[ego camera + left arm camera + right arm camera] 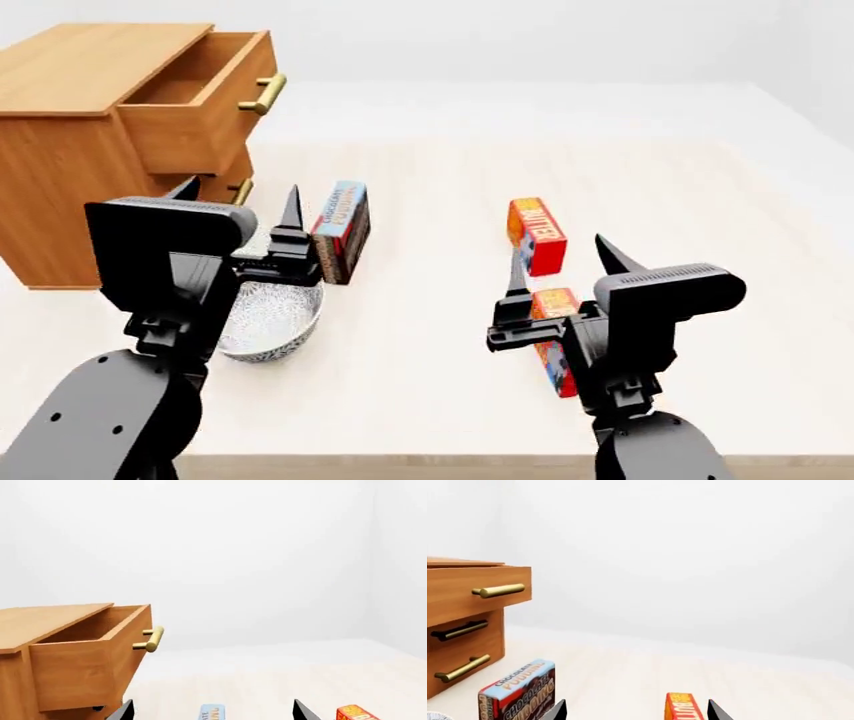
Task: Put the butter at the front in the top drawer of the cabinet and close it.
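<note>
Two red butter cartons lie right of centre on the table. The front butter (557, 352) lies nearest me, partly hidden under my right gripper (561, 256), which hangs open just above it and holds nothing. The farther carton (537, 234) also shows in the right wrist view, where the carton (684, 709) lies between the open fingertips of the right gripper (637, 712). The cabinet (67, 150) stands at the far left with its top drawer (200, 95) pulled out. My left gripper (240, 198) is open and empty over the bowl, below the drawer.
A chocolate pudding box (342, 230) stands on edge between the cabinet and the butter cartons. A patterned bowl (267, 318) sits under my left arm. The drawer's brass handle (153, 639) juts toward the table's middle. The table's front edge (400, 462) is close to me.
</note>
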Motion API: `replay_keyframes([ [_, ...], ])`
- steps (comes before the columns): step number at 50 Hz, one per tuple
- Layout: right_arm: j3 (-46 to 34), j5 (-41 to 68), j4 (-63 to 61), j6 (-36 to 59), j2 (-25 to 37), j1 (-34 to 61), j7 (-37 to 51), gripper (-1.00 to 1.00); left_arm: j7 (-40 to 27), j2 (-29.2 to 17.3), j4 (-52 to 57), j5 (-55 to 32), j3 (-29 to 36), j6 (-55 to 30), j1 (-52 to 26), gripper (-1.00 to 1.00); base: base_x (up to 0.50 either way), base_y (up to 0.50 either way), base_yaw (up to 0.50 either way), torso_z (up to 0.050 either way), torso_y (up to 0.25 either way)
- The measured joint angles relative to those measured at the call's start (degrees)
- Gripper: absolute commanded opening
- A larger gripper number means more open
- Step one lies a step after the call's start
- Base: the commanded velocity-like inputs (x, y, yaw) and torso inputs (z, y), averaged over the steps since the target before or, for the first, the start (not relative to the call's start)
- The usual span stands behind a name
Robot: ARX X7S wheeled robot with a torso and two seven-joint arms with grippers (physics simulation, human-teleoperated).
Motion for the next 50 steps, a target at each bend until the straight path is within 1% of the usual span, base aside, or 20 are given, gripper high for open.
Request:
replay_keyframes([
  [16, -0.05, 1.0, -1.01, 0.03, 0.51, 0.01, 0.69, 1.0, -0.74, -0.52, 2.35, -1.67, -0.65, -3.32, -1.09, 1.0, 0.5, 0.29, 0.0, 0.0, 0.0],
  [29, -0.16, 1.97, -0.66, -0.32, 0.54, 0.35, 1.17, 1.0, -1.11, -0.78, 3.05, -2.54, -0.81, -4.33, -1.46, 1.0, 0.48, 0.05, 0.0, 0.0, 0.001],
  [40, -0.4, 2.27, -0.64, -0.54, 0.93, 0.34, 1.71, 1.0, -1.39, -0.98, 3.57, -3.59, -1.03, -5.7, -2.32, 1.0, 0.02, 0.0, 0.0, 0.0, 0.0],
  [50, -0.73, 2.52, -0.3, -0.78, 1.16, 0.49, 2.15, 1.0, -1.84, -1.74, 2.88, -4.89, -1.38, -9.52, -7.92, 1.0, 0.0, 0.0, 0.0, 0.0, 0.0],
])
